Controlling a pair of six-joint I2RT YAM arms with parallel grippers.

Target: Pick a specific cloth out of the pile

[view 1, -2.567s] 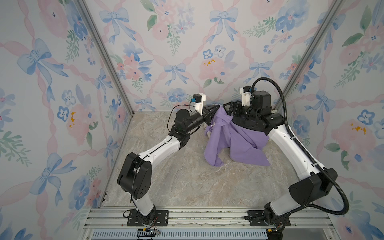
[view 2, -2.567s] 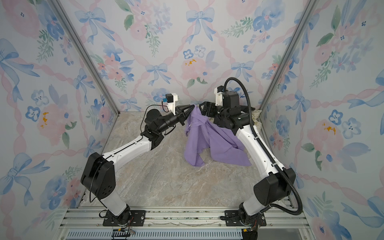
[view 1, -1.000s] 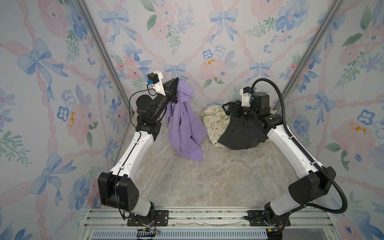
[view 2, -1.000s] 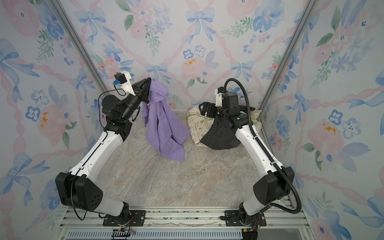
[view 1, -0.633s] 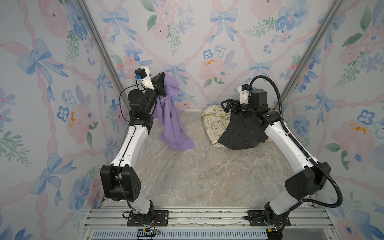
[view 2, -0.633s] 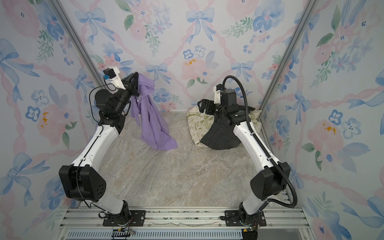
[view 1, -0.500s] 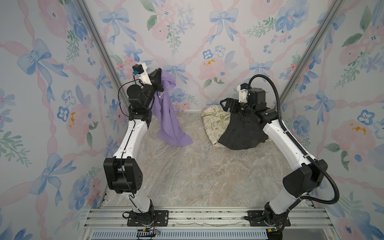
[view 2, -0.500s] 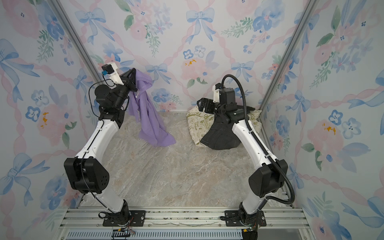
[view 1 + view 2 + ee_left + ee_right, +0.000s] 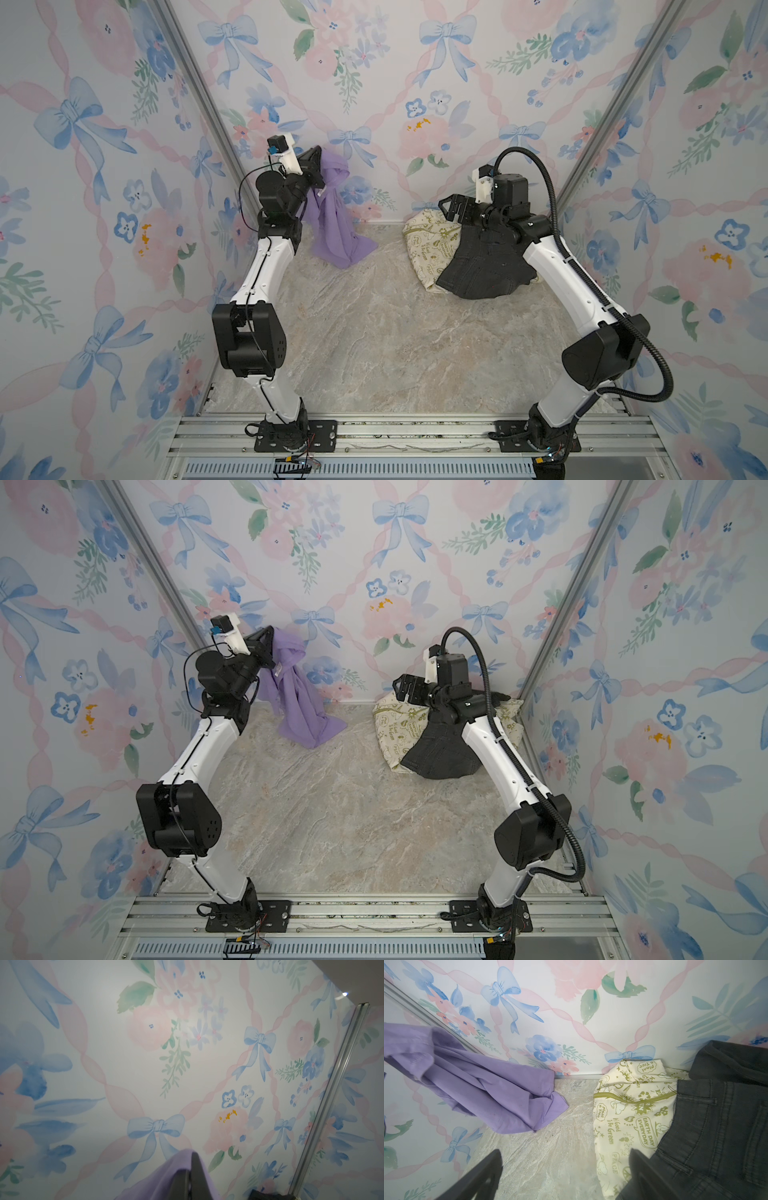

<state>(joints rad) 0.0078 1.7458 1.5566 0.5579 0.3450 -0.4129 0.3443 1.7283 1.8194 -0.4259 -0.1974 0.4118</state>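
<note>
This is a robotics lab test cell, not a home. It is a narrow booth whose walls (image 9: 374, 83) carry floral bow-print wallpaper, joined at the back corners by bare aluminium posts (image 9: 205, 95). The marble-look tabletop (image 9: 395, 340) ends at the frame's bottom in a slotted aluminium rail (image 9: 415, 428), where the left arm (image 9: 259, 274) and right arm (image 9: 569, 278) are bolted.

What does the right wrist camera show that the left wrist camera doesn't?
Only the right wrist view: the cream cloth with green print, the dark grey denim garment lying partly over it, the marble tabletop, and the open right gripper, holding nothing. Only the left wrist view: the left gripper shut on a fold of the lavender cloth. Both: that lavender cloth and the floral wallpaper.
</note>
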